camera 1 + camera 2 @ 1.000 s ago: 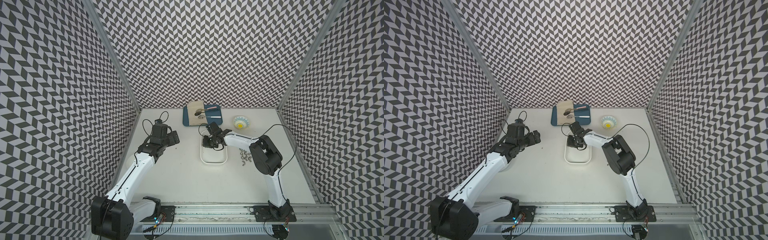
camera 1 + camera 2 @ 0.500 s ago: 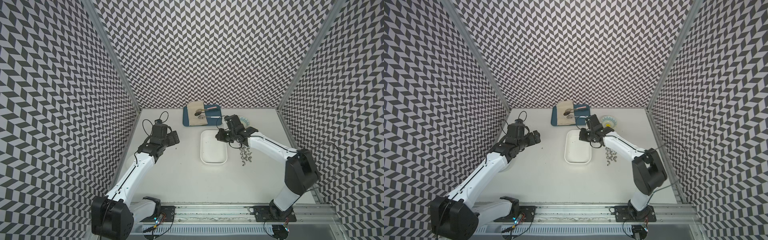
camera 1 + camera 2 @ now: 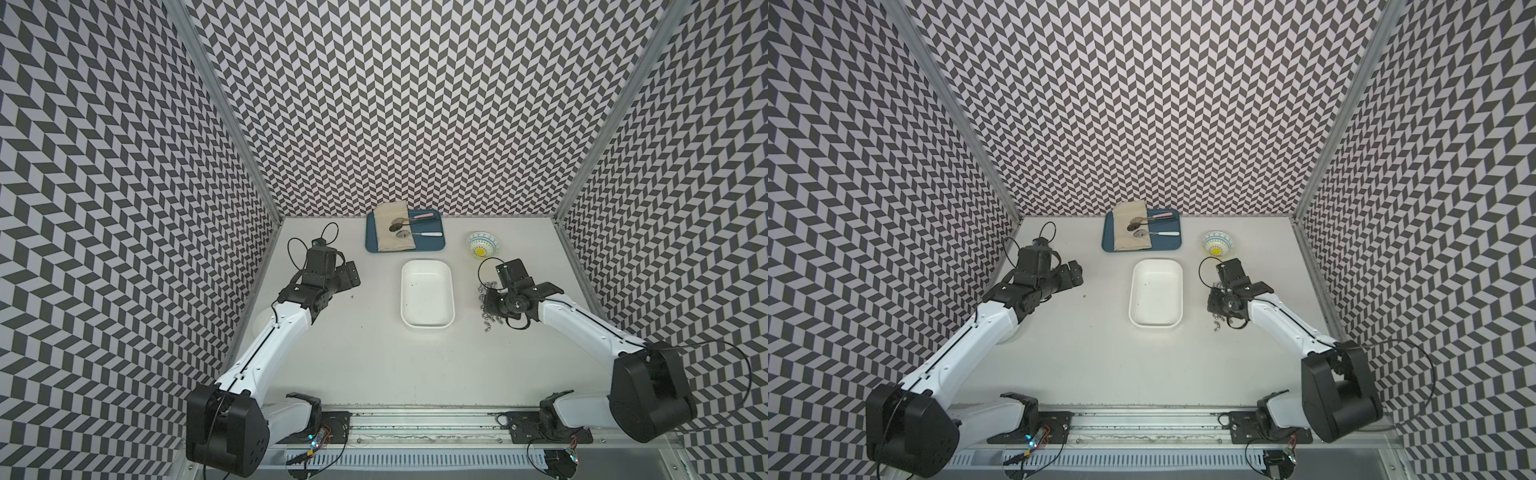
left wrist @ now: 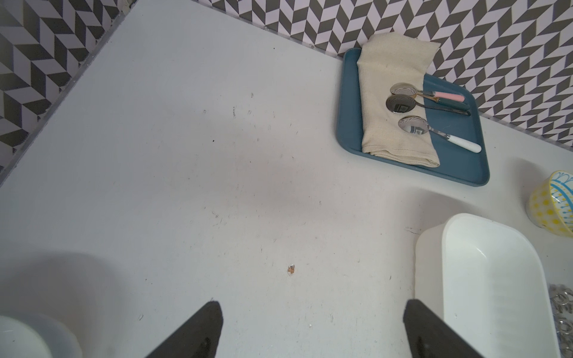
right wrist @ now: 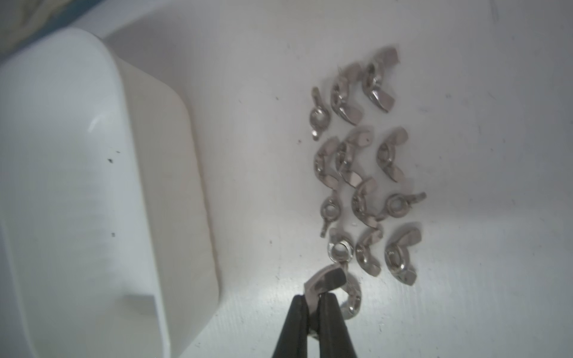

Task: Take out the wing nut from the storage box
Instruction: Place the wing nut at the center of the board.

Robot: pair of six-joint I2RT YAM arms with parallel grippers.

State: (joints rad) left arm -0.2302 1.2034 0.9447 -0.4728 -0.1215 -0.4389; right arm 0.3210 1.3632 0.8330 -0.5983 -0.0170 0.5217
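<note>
Right gripper (image 5: 313, 299) pinched on wing nut (image 5: 327, 280); arm stretched low, wrist bent down over loose nut heap (image 5: 350, 161) near table (image 3: 374, 365) right edge. Storage box (image 3: 426, 293) mid-table, just beside heap.

A second ago the right arm (image 3: 582, 324) was bent over the storage box (image 3: 427, 299), with the right gripper (image 5: 313, 297) down at the far end of the box. Then it swung away, to the right. Now the gripper is out of the box and hangs over the pile of wing nuts (image 5: 356, 173) on the table (image 3: 374, 353) beside it. The wing nut (image 5: 325, 280) pinched in its tips has come along. The arm's big elbow (image 3: 648, 399) has moved out toward the right wall, and the whole box shows again.
</note>
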